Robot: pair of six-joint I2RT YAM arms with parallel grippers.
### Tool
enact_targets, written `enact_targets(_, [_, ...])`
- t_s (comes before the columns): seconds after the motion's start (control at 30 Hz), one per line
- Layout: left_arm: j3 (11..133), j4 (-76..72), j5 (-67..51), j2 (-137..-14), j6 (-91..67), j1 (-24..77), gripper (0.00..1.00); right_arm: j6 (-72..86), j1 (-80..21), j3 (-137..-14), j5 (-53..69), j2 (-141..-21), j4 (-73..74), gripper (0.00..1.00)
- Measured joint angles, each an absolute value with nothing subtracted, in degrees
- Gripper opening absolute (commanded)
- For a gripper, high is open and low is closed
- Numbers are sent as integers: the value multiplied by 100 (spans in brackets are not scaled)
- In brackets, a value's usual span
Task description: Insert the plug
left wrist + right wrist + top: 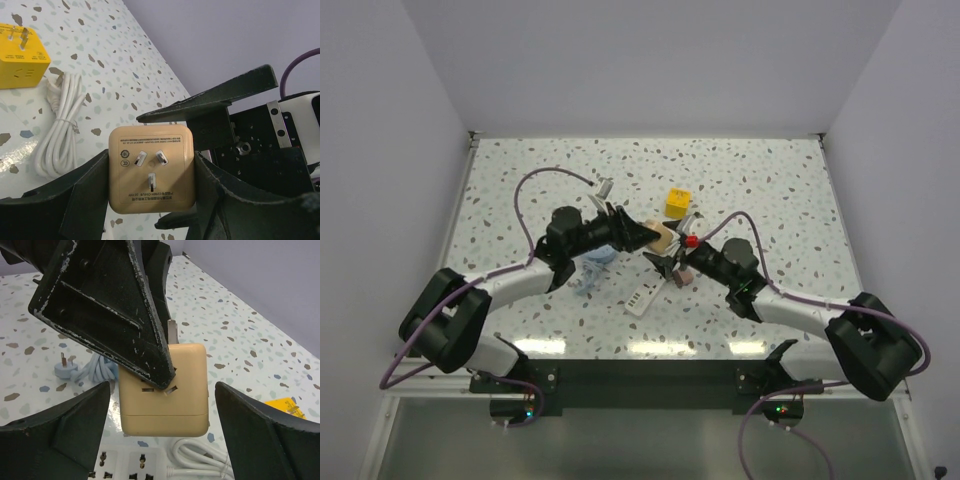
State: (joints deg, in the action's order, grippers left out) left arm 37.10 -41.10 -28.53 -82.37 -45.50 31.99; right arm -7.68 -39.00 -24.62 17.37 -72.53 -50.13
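Note:
My left gripper point(645, 238) is shut on the peach cube point(663, 237), held above the table's middle. In the left wrist view the fingers point(85, 195) press both sides of the cube point(151, 170), whose three-pin face points at the camera. My right gripper point(670, 252) is open. In its wrist view its jaws stand wide on either side of the cube point(165, 400) without touching it, and the gripper point(162, 407) is empty. A small pinkish piece point(683, 279) shows by the right gripper. A bundled white cord point(60, 130) lies on the table.
The yellow cube point(678, 203) stands just behind the grippers and shows in the left wrist view point(20, 55). A white power strip point(640, 298) lies below the cube, its sockets up point(130, 465). A pale blue cord with its plug point(592, 270) lies to the left.

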Motion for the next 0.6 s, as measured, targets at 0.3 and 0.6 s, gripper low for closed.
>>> enact_targets(0.3, [3531,-4547,-3048,-8228,-4849,3190,15,-1015,-3951,-2484,1761,-7288,-5188,44])
enact_targets(0.6, [3409,-4897,-3127,-8184,-4692,3096,94,-1114,-3946,-3004,1892,-7282,-4386,0])
